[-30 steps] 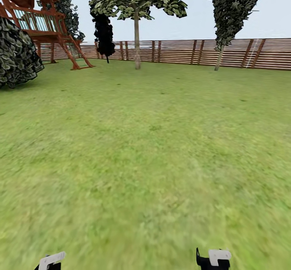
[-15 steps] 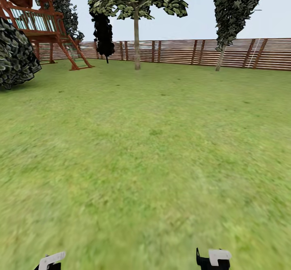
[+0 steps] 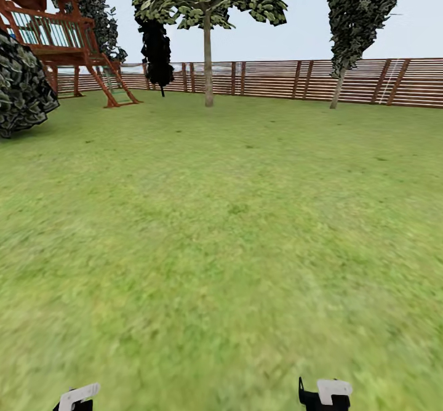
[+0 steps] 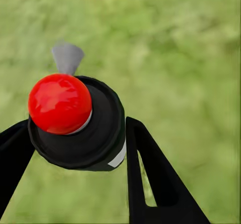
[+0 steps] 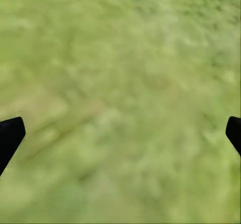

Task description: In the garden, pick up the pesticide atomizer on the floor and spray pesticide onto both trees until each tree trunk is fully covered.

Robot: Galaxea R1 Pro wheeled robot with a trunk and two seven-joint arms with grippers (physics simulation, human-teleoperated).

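Green lawn (image 3: pixel 234 226) all round, and the left gripper (image 4: pixel 75 138) is pinching the pesticide atomizer (image 4: pixel 80 123), black body and red knob wedged between both fingers (image 4: pixel 150 179), grey nozzle poking past them over the grass. Right gripper (image 5: pixel 120 133) hangs spread wide, nothing between its fingertips. From the head, one tree trunk (image 3: pixel 208 66) stands at twelve o'clock, another (image 3: pixel 337 91) at one, both before the slatted wooden fence (image 3: pixel 277 79). Play tower (image 3: pixel 55 35) at eleven.

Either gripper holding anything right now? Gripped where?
Left gripper holds the pesticide atomizer, fingers clamped on its black cap below the red knob. Right gripper is open, empty.
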